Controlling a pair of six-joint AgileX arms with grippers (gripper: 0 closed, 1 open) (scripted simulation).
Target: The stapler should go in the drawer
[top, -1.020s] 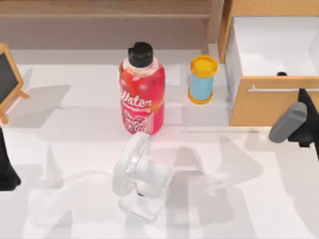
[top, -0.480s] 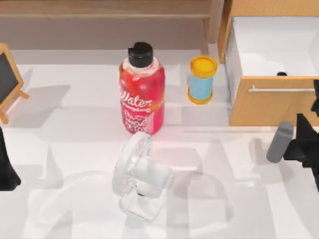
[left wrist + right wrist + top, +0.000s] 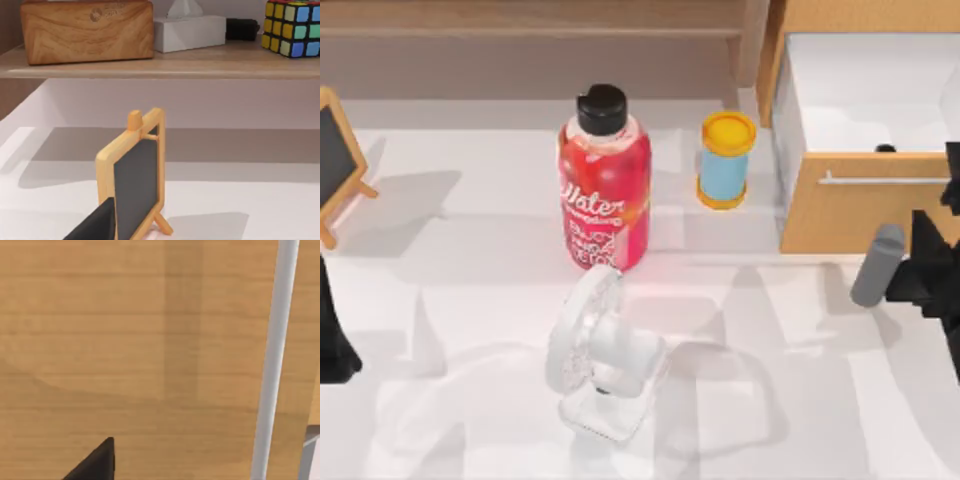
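In the top view the right gripper (image 3: 920, 272) is a black shape cut off by the right edge of the frame. The jaws are mostly hidden, but they hold the stapler (image 3: 877, 265), a smooth grey rounded bar, by its right side. The stapler stands nearly upright in the picture, just below the drawer (image 3: 840, 215) and outside it. The drawer is pulled open, with a tan wood front and a plain white inside. A small dark thing on its front rim is too small to make out. The left gripper (image 3: 332, 345) is a black mass cropped at the left edge, and its jaw state cannot be told. On the white table (image 3: 470, 300) are a glossy red bottle (image 3: 604, 180) with a black cap at centre, a blue jar (image 3: 725, 160) with a yellow lid to its right, and a white wire-grilled fan (image 3: 600, 355) below them. A chalkboard (image 3: 335, 160) is half cut off at the upper left. In the left wrist view the wood-framed chalkboard fills the lower centre, with a dark fingertip partly covering its lower edge. Along the top, a shelf (image 3: 160, 62) carries a wooden box (image 3: 87, 30), a white tissue box (image 3: 190, 30), a dark thing hard to identify, and a coloured cube (image 3: 295, 27) that is cropped. In the right wrist view the grained wood drawer front is seen close up, with its thin silver bar handle (image 3: 275, 365) at the right and a dark tip at the lower left.
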